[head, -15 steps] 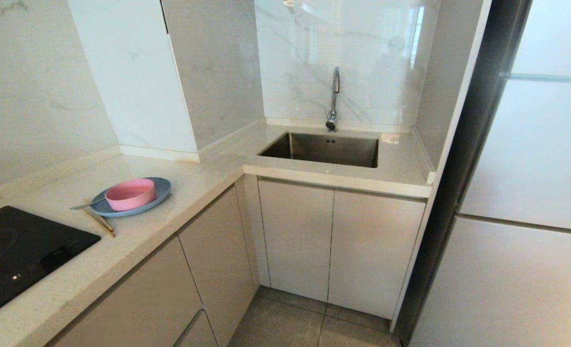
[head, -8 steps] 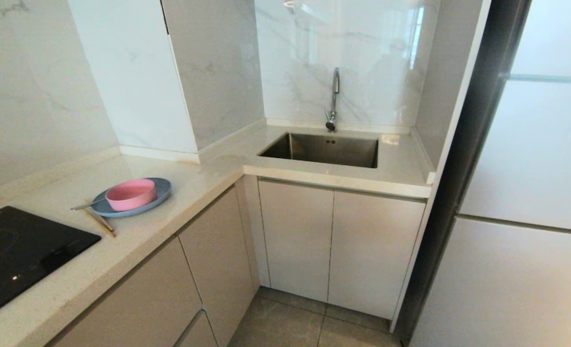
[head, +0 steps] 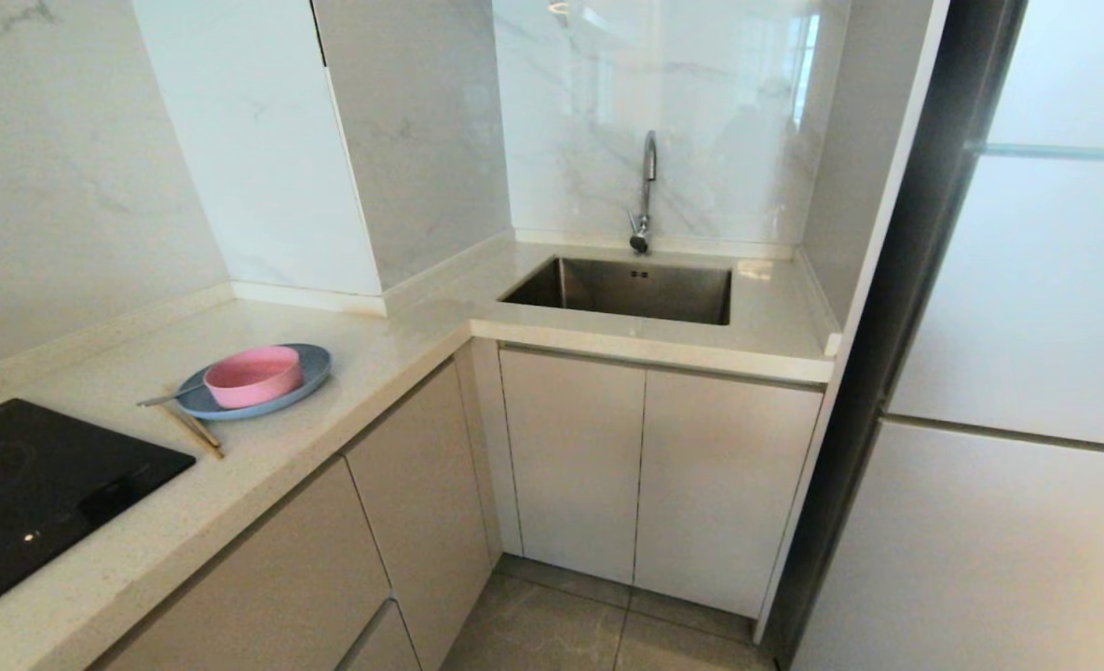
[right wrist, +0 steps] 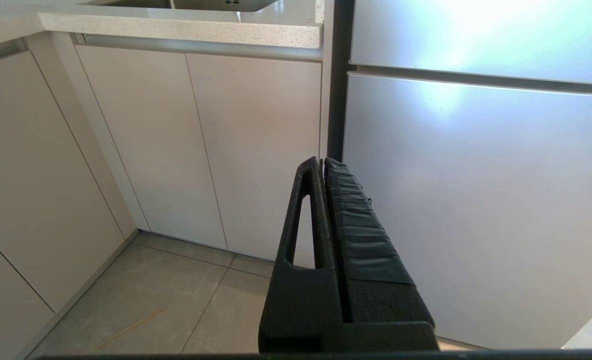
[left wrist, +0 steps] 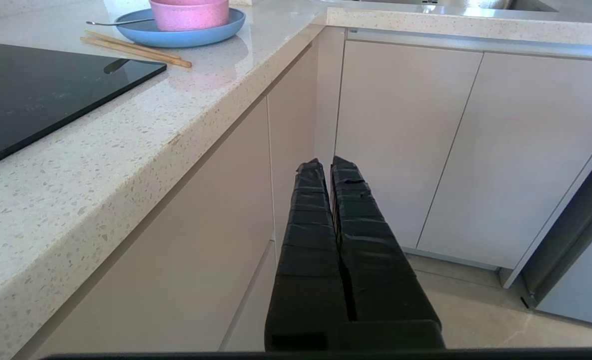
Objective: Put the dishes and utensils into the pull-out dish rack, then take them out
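A pink bowl (head: 253,376) stands on a light-blue plate (head: 314,371) on the left counter. A silver spoon (head: 168,397) rests on the plate's left rim, and a pair of wooden chopsticks (head: 195,430) lies beside it. The left wrist view shows the same bowl (left wrist: 190,14), plate (left wrist: 176,36) and chopsticks (left wrist: 135,50). My left gripper (left wrist: 326,166) hangs shut and empty below the counter, in front of the cabinet fronts. My right gripper (right wrist: 321,163) is shut and empty near the fridge. The pull-out dish rack is out of view.
A black cooktop (head: 30,489) lies left of the dishes. A steel sink (head: 631,287) with a tap (head: 646,191) fills the back corner. Closed beige cabinet doors (head: 649,475) run below it. A white fridge (head: 1017,373) stands on the right. Grey floor tiles (head: 570,634) lie ahead.
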You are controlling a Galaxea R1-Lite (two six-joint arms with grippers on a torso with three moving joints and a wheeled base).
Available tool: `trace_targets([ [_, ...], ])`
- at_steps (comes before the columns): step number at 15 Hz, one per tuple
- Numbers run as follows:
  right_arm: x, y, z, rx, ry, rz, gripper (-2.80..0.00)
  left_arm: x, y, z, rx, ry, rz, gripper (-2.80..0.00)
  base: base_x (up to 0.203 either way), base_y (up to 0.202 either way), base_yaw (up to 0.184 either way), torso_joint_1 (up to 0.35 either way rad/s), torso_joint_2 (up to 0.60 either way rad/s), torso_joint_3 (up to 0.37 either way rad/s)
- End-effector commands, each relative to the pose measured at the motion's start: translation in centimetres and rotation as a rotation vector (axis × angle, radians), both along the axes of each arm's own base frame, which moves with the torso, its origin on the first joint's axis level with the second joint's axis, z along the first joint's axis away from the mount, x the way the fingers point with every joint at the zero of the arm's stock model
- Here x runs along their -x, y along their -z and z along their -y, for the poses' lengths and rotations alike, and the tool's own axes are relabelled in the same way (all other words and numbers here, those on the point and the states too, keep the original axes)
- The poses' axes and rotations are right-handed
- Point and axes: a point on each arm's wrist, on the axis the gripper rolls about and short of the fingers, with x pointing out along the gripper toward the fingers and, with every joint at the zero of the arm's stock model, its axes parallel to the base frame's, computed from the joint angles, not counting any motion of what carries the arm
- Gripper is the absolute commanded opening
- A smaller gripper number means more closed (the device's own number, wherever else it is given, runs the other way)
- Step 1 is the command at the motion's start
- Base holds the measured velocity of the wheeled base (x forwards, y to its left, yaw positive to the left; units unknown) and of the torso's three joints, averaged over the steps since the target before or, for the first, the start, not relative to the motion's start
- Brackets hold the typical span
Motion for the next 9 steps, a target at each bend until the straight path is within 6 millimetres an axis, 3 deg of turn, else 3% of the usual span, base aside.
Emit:
trace_targets([
  [1, -0.06, 0.21, 0.0, 0.0, -0.001, -0.007, -2.8, -0.02, 0.04, 0.0, 0.0, -0.001, -0.003, -2.8, 0.0, 0.0, 0.0, 0.0, 0.0, 0.0],
  [9, -0.06, 0.21, 0.0, 0.0, -0.001, -0.007, -2.8, -0.02, 0.04, 0.0, 0.0, -0.001, -0.003, -2.8, 0.0, 0.0, 0.0, 0.0, 0.0, 0.0],
])
